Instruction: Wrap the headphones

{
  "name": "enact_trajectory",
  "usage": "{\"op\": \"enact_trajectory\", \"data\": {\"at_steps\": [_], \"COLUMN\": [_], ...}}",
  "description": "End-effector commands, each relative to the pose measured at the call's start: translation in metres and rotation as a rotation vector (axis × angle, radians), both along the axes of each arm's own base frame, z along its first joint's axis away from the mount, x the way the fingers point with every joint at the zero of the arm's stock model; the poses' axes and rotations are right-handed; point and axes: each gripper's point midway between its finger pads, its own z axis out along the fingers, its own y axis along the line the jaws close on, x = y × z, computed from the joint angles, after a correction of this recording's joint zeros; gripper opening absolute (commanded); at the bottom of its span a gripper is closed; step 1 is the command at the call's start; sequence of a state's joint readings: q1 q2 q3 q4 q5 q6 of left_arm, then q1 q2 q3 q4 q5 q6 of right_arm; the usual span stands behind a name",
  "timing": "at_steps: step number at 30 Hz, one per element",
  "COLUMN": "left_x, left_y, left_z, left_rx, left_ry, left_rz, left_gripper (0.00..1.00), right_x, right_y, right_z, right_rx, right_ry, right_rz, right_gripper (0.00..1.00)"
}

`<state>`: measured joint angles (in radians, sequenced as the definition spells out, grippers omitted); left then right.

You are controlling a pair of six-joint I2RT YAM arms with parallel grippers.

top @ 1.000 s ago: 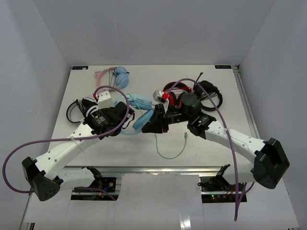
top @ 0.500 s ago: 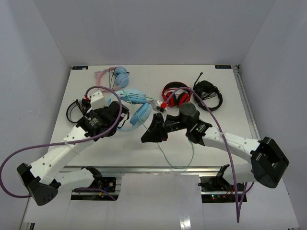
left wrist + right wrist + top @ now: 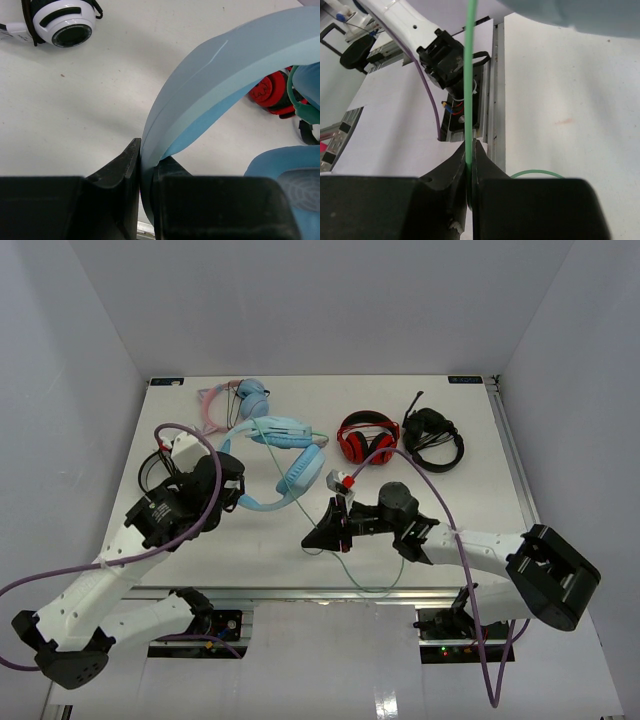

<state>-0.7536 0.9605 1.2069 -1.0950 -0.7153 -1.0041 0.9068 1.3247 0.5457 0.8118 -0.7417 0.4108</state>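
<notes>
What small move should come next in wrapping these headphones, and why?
Probably swing the right gripper, shut on the taut cable, across over the headphones to lay a loop round the headband, which the left gripper clamps steady.

The headphones [image 3: 300, 470] are held above the table [image 3: 450, 490] by the left gripper, beside the right tool [image 3: 312, 538].

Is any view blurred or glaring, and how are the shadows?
Top external: even light, faint shadows, no glare. Right wrist: the headphones at the top are blurred, the cable sharp. Left wrist: the headband looks sharp.
</notes>
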Motion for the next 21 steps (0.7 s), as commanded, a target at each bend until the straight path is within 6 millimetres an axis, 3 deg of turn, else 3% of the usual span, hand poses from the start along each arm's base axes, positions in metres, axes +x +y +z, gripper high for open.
{"op": "enact_trajectory", "data": {"at_steps": [1,6,15,21], "left_x": [0.000,-0.008,-0.028,-0.035], "left_y": [-0.014,-0.027,-0.048,-0.063], "left_z": [0.053,0.055,0.052,0.048], "left_rx": [-0.202,-0.254,-0.379,-0.460], "left_ry": [-0.151,-0.147,-0.145,-0.147], "left_rz": [-0.050,-0.135,-0.280,-0.346], "left_gripper": [0.00,0.00,0.00,0.00], "right_x": [0.013,0.029,0.083,0.090], "right_y": [0.008,0.014,-0.001,0.007], "right_z": [0.006,-0.003,0.017,0.027], "right_rx": [0.074,0.068,0.103,0.123], "right_ry": [-0.044,-0.032,-0.069,-0.038], "right_rz": [-0.064,-0.145,-0.490,-0.512], "right_gripper": [0.08,0.08,0.08,0.12]}}
